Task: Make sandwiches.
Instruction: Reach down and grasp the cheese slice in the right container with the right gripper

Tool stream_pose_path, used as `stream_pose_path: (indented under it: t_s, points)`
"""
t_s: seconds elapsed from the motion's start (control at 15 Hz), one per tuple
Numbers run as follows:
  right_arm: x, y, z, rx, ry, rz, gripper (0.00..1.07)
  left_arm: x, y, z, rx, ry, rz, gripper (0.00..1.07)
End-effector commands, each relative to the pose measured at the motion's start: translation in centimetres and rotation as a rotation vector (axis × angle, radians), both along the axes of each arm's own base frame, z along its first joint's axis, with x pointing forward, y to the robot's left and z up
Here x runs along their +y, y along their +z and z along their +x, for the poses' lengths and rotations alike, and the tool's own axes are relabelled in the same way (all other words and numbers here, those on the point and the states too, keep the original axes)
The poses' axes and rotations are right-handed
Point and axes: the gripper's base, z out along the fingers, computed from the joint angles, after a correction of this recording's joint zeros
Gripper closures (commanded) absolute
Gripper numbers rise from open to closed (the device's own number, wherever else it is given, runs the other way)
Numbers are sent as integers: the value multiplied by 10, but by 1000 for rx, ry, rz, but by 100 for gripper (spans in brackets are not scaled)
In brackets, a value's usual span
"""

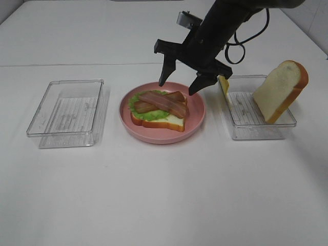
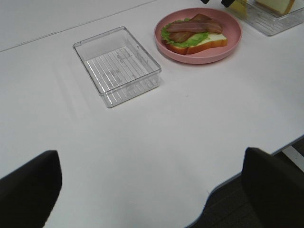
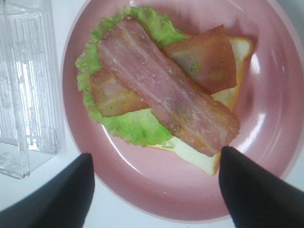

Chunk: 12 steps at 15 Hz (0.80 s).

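Bright, even light from above washes the white bench point(image 1: 154, 205) — shadows beside the round pink plate point(image 1: 199, 115) and the clear plastic rectangular tray point(image 1: 69, 139) are soft and faint. White glare spots the plate's gloss in the right wrist view, where the dark fingers point(image 3: 256, 190) of the right gripper point(image 3: 156, 154) look blurred.

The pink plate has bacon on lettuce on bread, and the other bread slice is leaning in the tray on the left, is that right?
Not quite. The other bread slice leans in the tray on the right, not the left; the exterior high view shows it. The rest holds: bacon on lettuce on bread, on the pink plate.
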Motion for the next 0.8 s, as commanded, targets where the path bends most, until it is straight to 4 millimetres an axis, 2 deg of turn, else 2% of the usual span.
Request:
stream_pose_path:
  t_s: [0.07, 0.33, 0.47, 0.6, 0.8]
  points:
    - [-10, 31, -6, -72, 50, -66, 37, 0, 0, -1, -13, 2, -11, 9]
    - [-34, 66, -15, -165, 86, -278, 37, 0, 0, -1, -13, 2, -11, 9]
    - [-45, 69, -13, -175, 67, -326, 38, 0, 0, -1, -13, 2, -11, 9]
    - [-60, 66, -6, -161, 30, -309, 41, 0, 0, -1, -13, 2, -11, 9]
    - [-76, 67, 7, -230, 9, -264, 47, 0, 0, -1, -13, 2, -11, 9]
